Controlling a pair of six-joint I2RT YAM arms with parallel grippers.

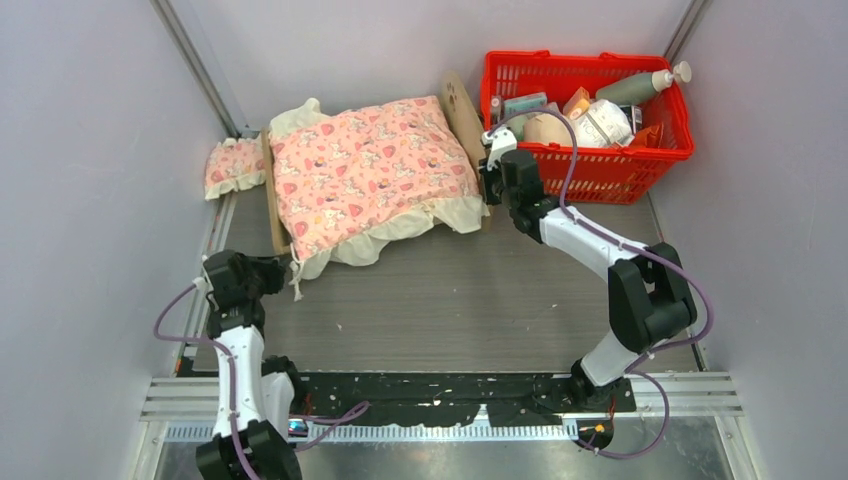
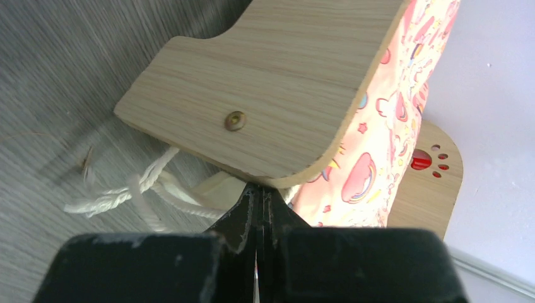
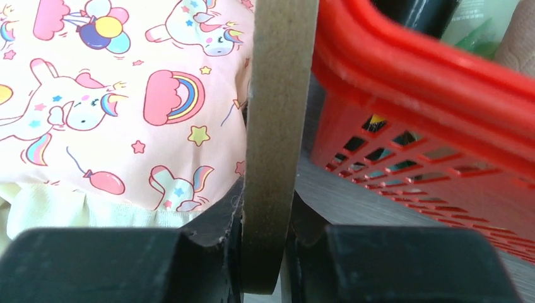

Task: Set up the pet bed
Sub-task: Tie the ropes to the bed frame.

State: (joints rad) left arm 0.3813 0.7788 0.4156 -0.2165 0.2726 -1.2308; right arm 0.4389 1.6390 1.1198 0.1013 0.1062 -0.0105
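So the pet bed sits toward 11 o'clock on the tabletop, lying sideways in the top view: headboard at its 3 o'clock end, footboard at its 9 o'clock end. You can barely see the frame, because a pink unicorn blanket with a cream frill is spread over the whole thing and hangs off the 6 o'clock side.

The right fingers are clamped on the headboard's edge, one on each face of the board, so that's a proper grip on the bed. The left fingers are pressed fully together with nothing between them. Their tips are right at the lower edge of the footboard, can't tell if they actually touch it. A white cord lies on the tabletop just beside them.

Going outward, a small pink frilled pillow is at the bed's 9 o'clock, just past the footboard. A red basket full of bottles and packets is at the bed's 3 o'clock, just beside the headboard.
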